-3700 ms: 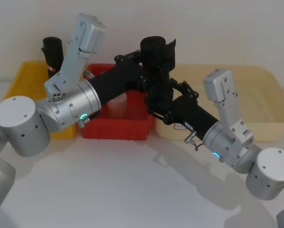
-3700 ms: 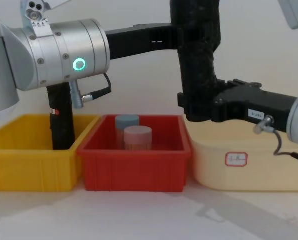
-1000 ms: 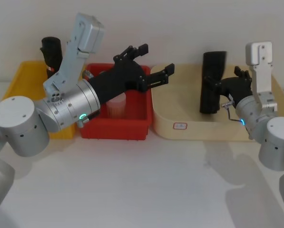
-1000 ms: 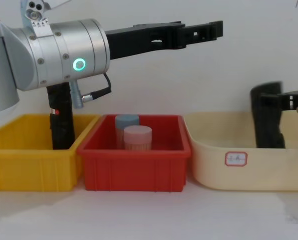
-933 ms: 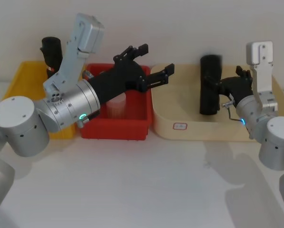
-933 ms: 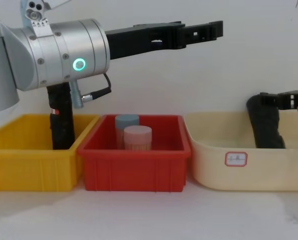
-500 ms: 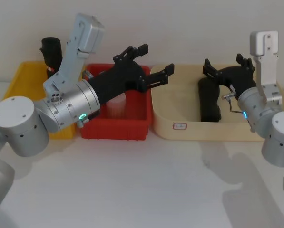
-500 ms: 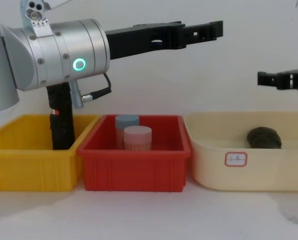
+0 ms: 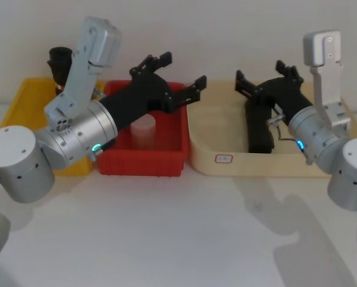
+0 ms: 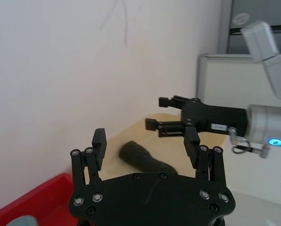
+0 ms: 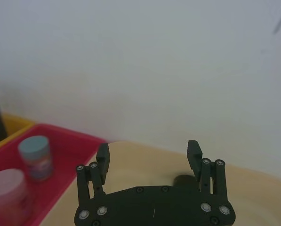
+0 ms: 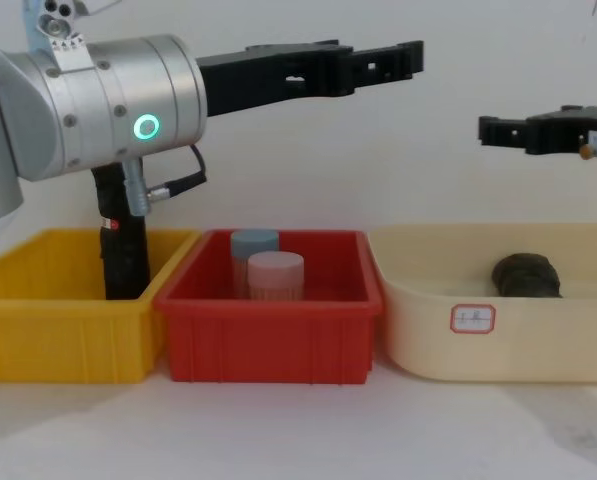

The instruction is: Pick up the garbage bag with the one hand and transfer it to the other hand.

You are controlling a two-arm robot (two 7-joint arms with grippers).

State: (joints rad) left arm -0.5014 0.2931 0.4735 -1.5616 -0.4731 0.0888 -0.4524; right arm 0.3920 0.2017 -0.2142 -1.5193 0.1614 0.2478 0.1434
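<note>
The bag (image 9: 259, 136) lies on its side in the beige bin (image 9: 268, 165), under the spread right end effector (image 9: 261, 75); the left end effector (image 9: 181, 70) hovers spread above the red bin (image 9: 139, 162). Light, soft and probably slick, it seems best pinched across its middle.

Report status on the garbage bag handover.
Done: the thick black crinkly plastic roll passed from the left hand to the right hand earlier and now lies on its side in the cream tub. In hand: nothing, both hands are open. Remaining: nothing apparent.
</note>
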